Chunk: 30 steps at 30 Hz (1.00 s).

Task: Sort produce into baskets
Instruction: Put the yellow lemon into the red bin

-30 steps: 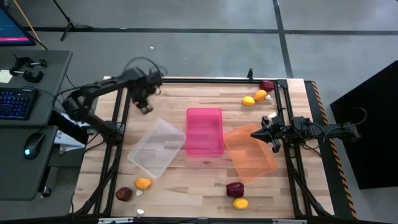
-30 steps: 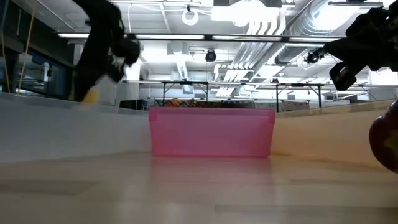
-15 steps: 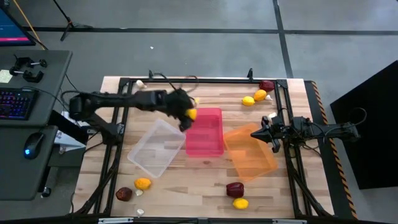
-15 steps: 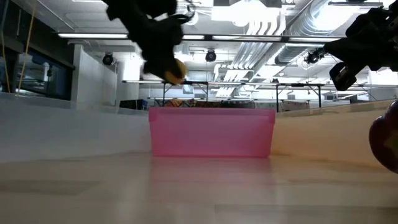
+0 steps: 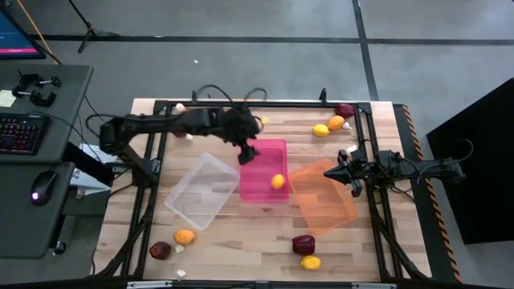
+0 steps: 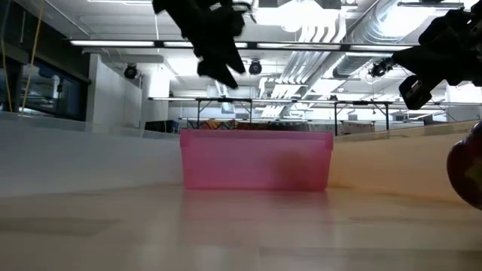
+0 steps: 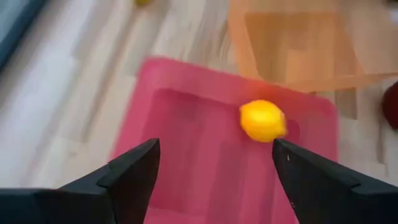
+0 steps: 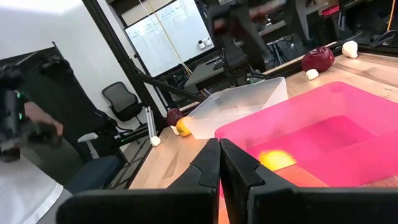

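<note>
My left gripper [image 5: 249, 151] hangs open and empty above the far part of the red-pink bin [image 5: 263, 160]; its fingers spread wide in the left wrist view [image 7: 217, 180]. A yellow lemon [image 5: 278, 181] lies on the floor of that bin near its right wall, also in the left wrist view [image 7: 262, 120] and the right wrist view [image 8: 277, 160]. The clear bin [image 5: 202, 190] lies left of the pink one, the orange bin [image 5: 323, 197] right of it. My right gripper [image 5: 329, 172] waits shut over the orange bin's far edge.
Loose produce lies on the table: a lemon, an orange and a dark red fruit [image 5: 344, 111] at the far right, a dark red fruit [image 5: 160, 250] and orange [image 5: 185, 237] at the near left, a dark red fruit and lemon near the front, and garlic bulbs [image 5: 350, 149].
My left gripper has gone from the table's far left toward the right, carrying the lemon, and is still moving over the red-pink bin. It has let go of the lemon, which has dropped into the bin and come to its near right part.
</note>
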### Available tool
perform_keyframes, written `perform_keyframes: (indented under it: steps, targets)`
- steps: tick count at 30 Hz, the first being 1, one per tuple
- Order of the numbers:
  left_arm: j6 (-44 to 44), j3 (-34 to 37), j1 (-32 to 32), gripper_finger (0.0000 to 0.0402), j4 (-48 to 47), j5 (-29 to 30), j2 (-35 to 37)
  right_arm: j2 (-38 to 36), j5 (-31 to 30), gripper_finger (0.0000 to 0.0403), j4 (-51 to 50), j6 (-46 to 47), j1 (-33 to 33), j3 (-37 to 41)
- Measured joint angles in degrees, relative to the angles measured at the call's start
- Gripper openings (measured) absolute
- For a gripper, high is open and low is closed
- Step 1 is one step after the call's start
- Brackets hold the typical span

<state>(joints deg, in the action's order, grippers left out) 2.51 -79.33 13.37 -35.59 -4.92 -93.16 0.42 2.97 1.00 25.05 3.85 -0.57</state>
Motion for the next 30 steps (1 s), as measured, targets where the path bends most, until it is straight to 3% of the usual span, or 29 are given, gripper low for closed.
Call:
perform_keyframes:
  steps: [4,7,11,14,17,22,25,30]
  targets:
    - [0.4,2.7,3.0,0.0299,2.7,0.5,7.8,0.0,0.0,0.0000,0.0,0.0,0.0,0.0]
    - [2.5,8.2,5.9,0.0298,9.9,0.6,13.3,0.0,0.0,0.0000,0.0,-0.1,0.0,0.0]
    - [7.9,16.0,10.3,0.0298,17.6,-1.2,19.8,0.0,-7.0,0.0000,0.4,-2.5,-0.1,0.0]
    - [13.0,20.7,13.1,0.0298,19.4,-3.0,23.7,0.1,-15.4,0.0000,7.3,3.0,-0.1,0.0]
    - [15.8,23.9,14.5,0.0298,19.5,-3.1,27.5,0.0,-30.6,0.0000,22.4,11.3,-0.1,0.0]
    - [17.3,26.5,15.8,0.0298,19.7,-2.2,32.2,1.3,-47.9,0.0000,38.7,5.2,-1.4,0.0]
    - [17.4,26.5,16.4,0.0298,20.1,-1.1,34.0,4.9,-47.9,0.0000,41.2,5.1,-4.7,-0.5]
    - [16.9,26.5,17.9,0.0298,22.0,0.7,35.0,14.3,-40.5,0.0000,35.8,11.7,-10.7,-4.2]
